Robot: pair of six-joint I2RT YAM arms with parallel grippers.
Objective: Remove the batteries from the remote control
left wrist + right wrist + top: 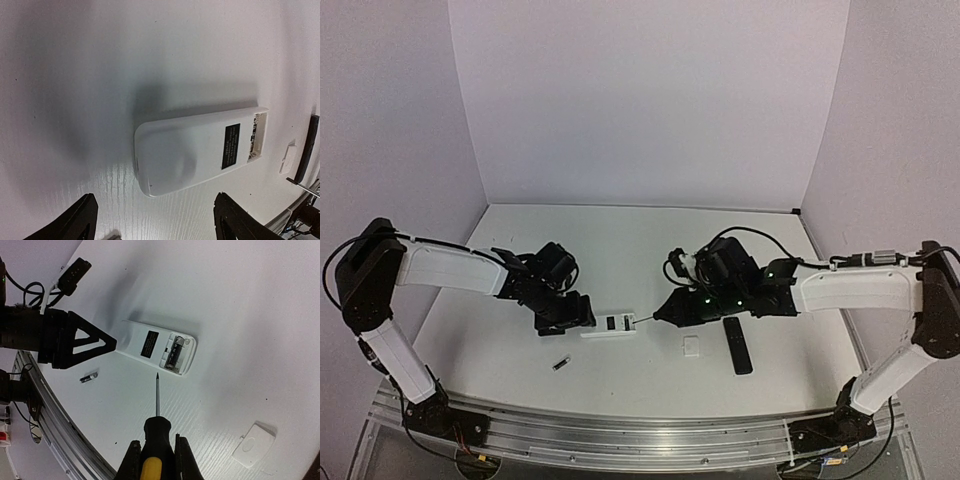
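Centrally, an opened remote lies on the white tabletop

Pale walls enclose it. One battery sits in the compartment, and a loose battery lies nearby. The left tool is spread apart at the remote's end. The right tool is clamped on a screwdriver.

Pretty bare setup tbh: a white table boxed in by three plain walls. There's a back wall, plus a left wall and a right wall angling out toward the camera. All of them are a pale lilac-ish white, the side ones a shade darker. Up close the tabletop has a faint wood-grain texture. An aluminium rail runs along the near edge. Light is soft and even, with blurry-edged shadows on the table. There's a tiny dark speck at the back right corner where table meets wall, can't tell what it is.
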